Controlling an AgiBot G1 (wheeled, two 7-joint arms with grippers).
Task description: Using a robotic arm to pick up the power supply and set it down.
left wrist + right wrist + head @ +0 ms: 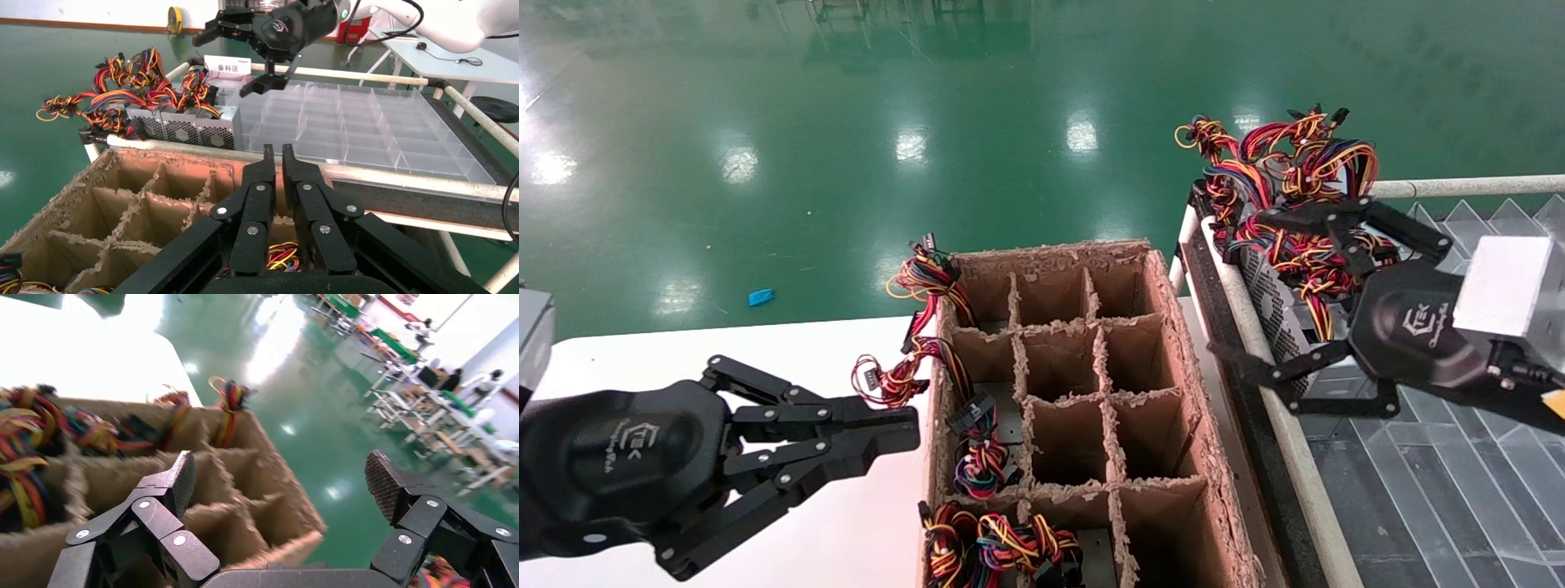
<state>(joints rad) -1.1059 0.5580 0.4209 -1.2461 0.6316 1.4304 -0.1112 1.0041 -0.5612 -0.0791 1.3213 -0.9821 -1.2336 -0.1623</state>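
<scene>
Several silver-grey power supplies (1272, 304) stand on edge at the far end of the rack on the right, honeycomb vents showing (183, 127), their red, yellow and black wires (1287, 163) piled above. My right gripper (1238, 282) hangs open beside them with one finger over the wires and one low by the vent panel, and it holds nothing. The right wrist view confirms the right gripper (283, 478) open and empty. The white robotic arm (440, 24) carries it. My left gripper (911, 429) is shut and empty over the white table, left of the cardboard box.
A brown cardboard divider box (1164, 343) fills the middle, and wire bundles (981, 465) lie in its left-hand cells. A clear compartment tray (1434, 490) lies on the rack behind a padded rail (1254, 408). The white table (723, 351) borders green floor.
</scene>
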